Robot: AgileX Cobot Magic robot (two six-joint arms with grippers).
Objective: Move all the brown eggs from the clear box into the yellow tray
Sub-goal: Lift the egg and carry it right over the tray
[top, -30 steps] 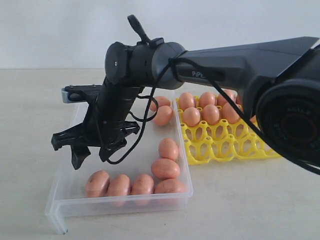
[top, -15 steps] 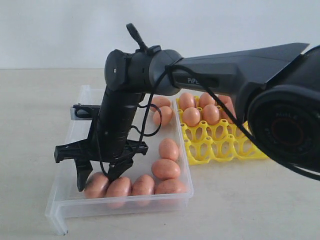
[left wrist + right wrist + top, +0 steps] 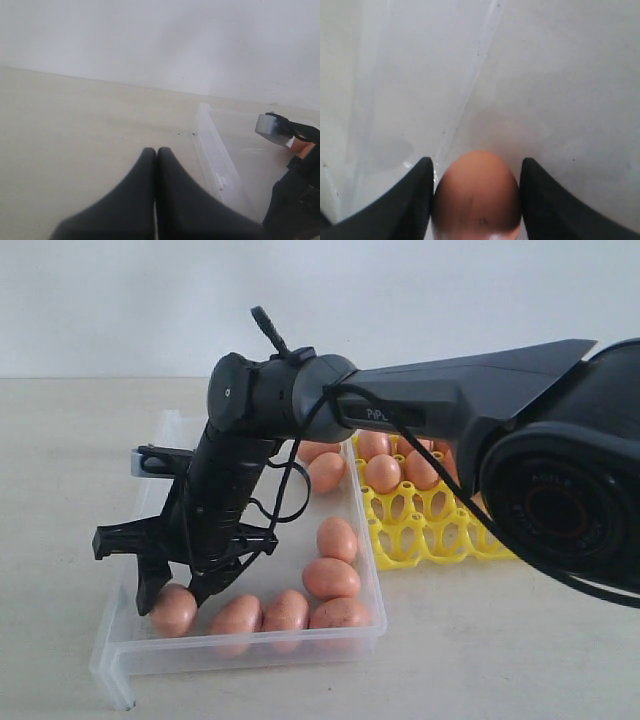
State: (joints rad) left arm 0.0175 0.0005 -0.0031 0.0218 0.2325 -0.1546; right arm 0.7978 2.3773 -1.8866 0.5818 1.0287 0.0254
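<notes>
Right gripper [image 3: 175,595] is down in the clear box [image 3: 240,655], lower left of frame. Its fingers sit either side of the leftmost front-row egg [image 3: 173,611] and both pads look in contact, so it's clamped on it. That egg is level with its row. Other brown eggs [image 3: 331,577] lie along the box front and right wall, more in the yellow tray [image 3: 440,540], right of centre. Left gripper [image 3: 156,150] is pinched together over the bare table [image 3: 75,125].

Reddish-brown, perhaps faintly speckled eggs [image 3: 331,578]; yellow tray [image 3: 420,536]; clear box [image 3: 250,652]; black arm [image 3: 450,390]
</notes>
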